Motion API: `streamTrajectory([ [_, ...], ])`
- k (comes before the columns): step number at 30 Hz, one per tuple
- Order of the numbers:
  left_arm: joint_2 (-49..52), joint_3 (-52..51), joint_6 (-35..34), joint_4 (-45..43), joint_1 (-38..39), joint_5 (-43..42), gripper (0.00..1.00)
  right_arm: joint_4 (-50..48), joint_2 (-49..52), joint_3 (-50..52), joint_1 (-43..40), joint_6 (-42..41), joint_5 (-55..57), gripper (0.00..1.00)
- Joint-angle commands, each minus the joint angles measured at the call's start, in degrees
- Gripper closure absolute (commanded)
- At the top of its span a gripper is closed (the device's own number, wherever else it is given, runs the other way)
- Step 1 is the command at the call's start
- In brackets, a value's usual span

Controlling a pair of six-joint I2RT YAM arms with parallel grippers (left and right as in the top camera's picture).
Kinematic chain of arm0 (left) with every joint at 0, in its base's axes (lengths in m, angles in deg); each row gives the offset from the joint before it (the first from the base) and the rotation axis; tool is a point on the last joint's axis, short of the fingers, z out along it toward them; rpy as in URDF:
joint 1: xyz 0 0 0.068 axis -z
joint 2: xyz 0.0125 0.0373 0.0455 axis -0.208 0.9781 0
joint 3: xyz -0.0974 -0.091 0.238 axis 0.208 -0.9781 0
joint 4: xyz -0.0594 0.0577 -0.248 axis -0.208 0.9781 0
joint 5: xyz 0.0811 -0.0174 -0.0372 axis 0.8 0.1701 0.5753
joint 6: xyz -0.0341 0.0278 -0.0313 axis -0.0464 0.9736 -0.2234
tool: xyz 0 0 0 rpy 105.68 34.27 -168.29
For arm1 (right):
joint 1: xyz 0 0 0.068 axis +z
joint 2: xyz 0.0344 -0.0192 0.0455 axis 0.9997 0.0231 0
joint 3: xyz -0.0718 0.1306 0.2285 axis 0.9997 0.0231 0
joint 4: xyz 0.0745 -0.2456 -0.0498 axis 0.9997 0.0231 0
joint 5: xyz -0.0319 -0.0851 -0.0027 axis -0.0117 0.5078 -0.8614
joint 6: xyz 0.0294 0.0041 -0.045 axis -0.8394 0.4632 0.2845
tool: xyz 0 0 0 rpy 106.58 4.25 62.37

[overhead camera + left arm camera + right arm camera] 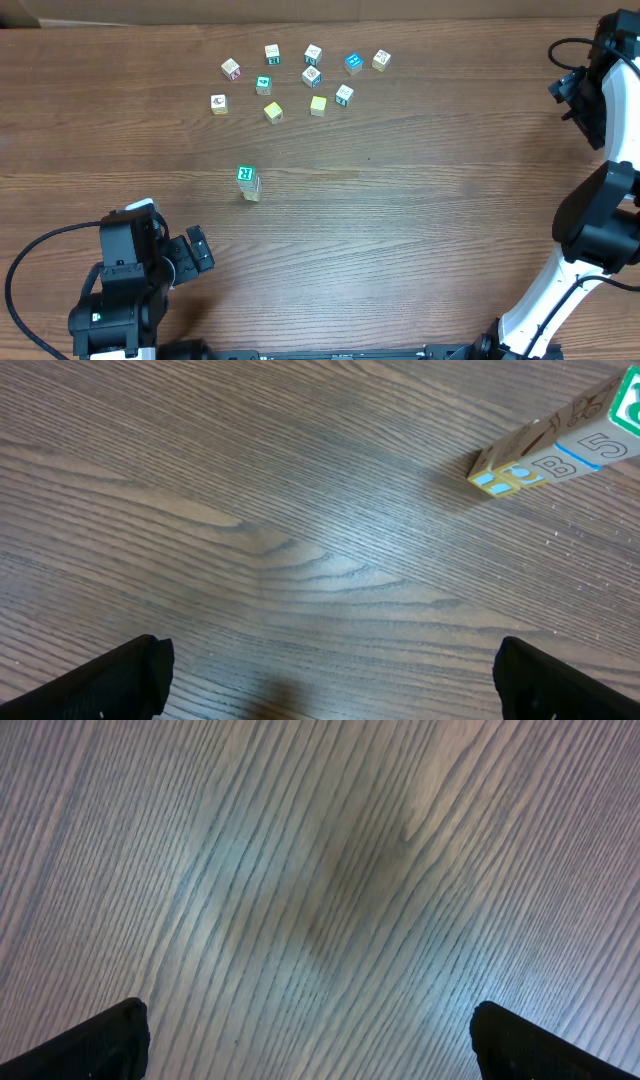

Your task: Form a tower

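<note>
Tower (248, 183) stands on the tabletop (420, 230); loose cubes (311, 76) lie far. Left jaws and right jaws wide, empty. Judged step: fetching another cube, requiring a far reach.

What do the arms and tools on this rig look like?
Left arm: black blocky housings with a white patch on top and a black cable looping beside it. Right arm: black joints, a glossy white link and a thin black lead near its top. The left tool and right tool have matte black, blunt fingertips.
</note>
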Motion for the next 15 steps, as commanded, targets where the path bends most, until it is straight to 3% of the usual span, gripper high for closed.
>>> streamTrajectory([
  [1,0.5,-0.6,-0.5,-0.2,-0.4,0.3,0.01,0.0,-2.8,-1.4,0.1,0.1,0.6,0.0],
  [15,0.3,-1.8,-0.5,-2.4,-0.2,0.3,0.0,0.0,-2.8,-1.4,0.1,0.1,0.6,0.0],
])
